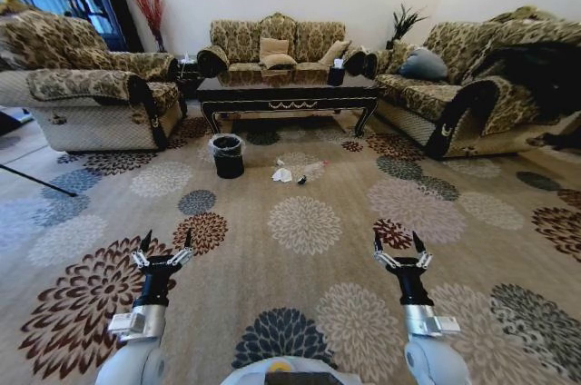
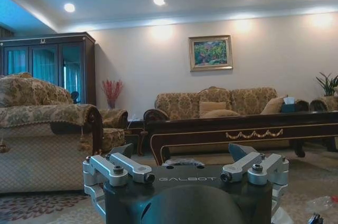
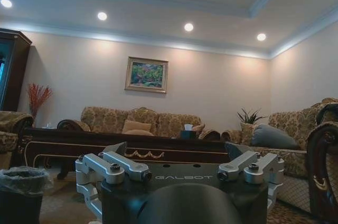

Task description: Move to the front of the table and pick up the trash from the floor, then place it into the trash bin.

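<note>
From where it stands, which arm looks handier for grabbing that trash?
Neither yet. The trash lies far ahead, between both open grippers, left and right; the bin is leftward, perhaps favouring left.

Both arms low, extended forward; left claw (image 1: 167, 241) and right claw (image 1: 398, 241) spread, empty.

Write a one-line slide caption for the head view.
Both end effectors, left and right, open over carpet; trash beside bin before table.
</note>
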`<state>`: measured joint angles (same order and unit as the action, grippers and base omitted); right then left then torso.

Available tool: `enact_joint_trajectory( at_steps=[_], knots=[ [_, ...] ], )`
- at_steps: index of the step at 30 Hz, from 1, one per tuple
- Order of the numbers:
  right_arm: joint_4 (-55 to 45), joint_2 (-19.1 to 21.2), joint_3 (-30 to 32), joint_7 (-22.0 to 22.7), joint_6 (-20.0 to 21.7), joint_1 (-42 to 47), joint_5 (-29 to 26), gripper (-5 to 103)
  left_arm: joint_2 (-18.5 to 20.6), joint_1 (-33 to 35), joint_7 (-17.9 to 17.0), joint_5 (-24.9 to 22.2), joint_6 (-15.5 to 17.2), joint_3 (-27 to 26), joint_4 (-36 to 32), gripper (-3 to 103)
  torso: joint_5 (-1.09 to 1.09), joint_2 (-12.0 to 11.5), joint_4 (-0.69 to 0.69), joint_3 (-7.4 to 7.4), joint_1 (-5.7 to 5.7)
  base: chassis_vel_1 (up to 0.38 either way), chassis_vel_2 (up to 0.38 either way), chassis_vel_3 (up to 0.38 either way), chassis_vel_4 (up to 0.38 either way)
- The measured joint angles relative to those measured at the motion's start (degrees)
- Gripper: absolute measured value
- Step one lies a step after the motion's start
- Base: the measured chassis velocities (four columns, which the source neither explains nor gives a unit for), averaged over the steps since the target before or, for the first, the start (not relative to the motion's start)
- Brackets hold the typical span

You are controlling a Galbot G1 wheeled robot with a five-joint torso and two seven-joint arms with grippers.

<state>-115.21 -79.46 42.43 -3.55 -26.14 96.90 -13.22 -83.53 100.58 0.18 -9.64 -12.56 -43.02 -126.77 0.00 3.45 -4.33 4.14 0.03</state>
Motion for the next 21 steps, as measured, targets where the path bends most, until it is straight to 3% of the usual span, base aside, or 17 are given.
enact_joint_trajectory(
  at_steps=[11,21],
  knots=[
    [0.54,-0.36,-0.83,-1.99,-1.38,-0.17,-0.34,100,-0.32,1.26,-0.03,0.47,-0.7,-0.44,-0.51,100,0.0,0.2,0.0,0.14,0.02,-0.041,0.032,0.032,-0.032],
    [0.7,-0.44,-1.11,-2.31,-1.51,-0.33,-0.35,100,-0.43,1.59,0.01,0.41,-1.23,-0.74,-0.29,100,0.0,0.31,0.0,0.22,0.07,-0.185,0.19,0.196,-0.186]
  ],
)
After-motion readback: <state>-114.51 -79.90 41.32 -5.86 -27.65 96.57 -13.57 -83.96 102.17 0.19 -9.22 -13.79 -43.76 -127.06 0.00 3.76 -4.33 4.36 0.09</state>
